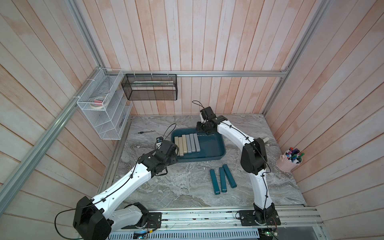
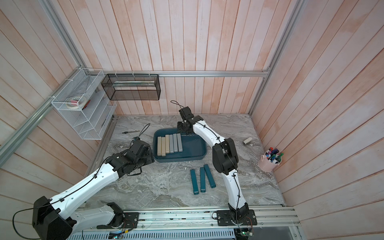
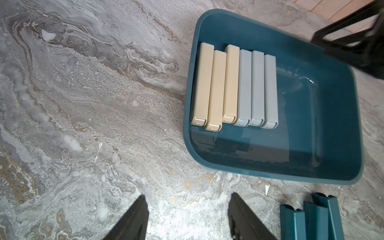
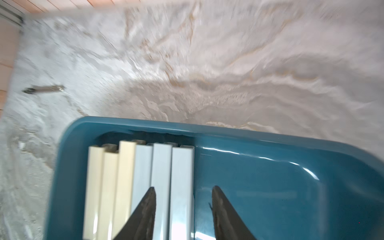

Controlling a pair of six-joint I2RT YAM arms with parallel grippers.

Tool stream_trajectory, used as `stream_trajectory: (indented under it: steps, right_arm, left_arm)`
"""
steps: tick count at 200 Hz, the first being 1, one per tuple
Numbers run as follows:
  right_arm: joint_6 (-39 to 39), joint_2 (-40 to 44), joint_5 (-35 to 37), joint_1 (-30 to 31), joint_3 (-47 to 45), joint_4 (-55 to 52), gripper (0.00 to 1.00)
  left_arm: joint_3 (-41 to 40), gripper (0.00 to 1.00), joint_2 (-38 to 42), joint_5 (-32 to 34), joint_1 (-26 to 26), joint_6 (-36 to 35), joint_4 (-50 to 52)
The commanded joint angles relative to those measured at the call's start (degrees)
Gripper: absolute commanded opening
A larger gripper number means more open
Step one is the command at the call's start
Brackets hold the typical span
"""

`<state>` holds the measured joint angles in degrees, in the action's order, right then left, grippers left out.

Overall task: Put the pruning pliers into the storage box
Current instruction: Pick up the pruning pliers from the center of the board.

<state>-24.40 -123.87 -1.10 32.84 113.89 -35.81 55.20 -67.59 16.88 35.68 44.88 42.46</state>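
Both top views: six beige and grey pruning pliers lie in the storage box. I count three dark teal pliers left on the table, near right.
Left wrist: left gripper spread, empty, over bare table.
Right wrist: right gripper spread astride the rightmost grey bar, not pinching.

Shallow teal box holds three beige bars and three grey bars, flat, side by side, filling one half. Three teal bars lie outside, near one long rim.
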Motion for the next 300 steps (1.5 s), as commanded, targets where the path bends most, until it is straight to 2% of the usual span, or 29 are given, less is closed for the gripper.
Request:
stream_trajectory:
  steps: [1,25,49,92,127,159,202,300]
  right_arm:
    - [3.84,8.22,6.24,2.7,-5.08,-0.21,0.46]
    - [6.18,16.03,15.75,6.74,-13.46,-1.59,0.5]
    - [4.73,25.69,19.36,9.71,-25.17,-1.3,0.53]
    - [-1.36,42.77,10.25,10.04,-47.92,5.16,0.6]
    - [-2.96,49.83,9.08,11.23,-59.73,6.48,0.62]
    - [-4.19,51.19,6.51,14.06,-65.25,10.1,0.62]
    - [-5.52,47.56,3.37,15.42,-68.62,12.99,0.6]
    - [-5.26,42.37,-1.11,16.04,-71.11,16.66,0.63]
  left_arm:
    - [-0.09,0.66,0.88,-0.42,-0.26,0.37,-0.8]
    - [-0.48,0.68,0.71,0.13,-0.25,0.85,-2.33]
    - [-1.67,0.69,0.04,0.88,-0.26,0.89,-5.48]
    - [0.26,0.69,-3.37,0.82,0.34,0.18,-7.48]
    - [-0.1,0.69,-4.67,0.61,0.9,0.38,-8.58]
    - [0.26,0.69,-5.49,0.73,1.32,0.46,-7.2]
    - [-1.52,0.69,-3.82,0.87,1.38,1.69,-6.95]
    - [-4.33,0.69,-1.42,1.53,1.85,3.86,-6.03]
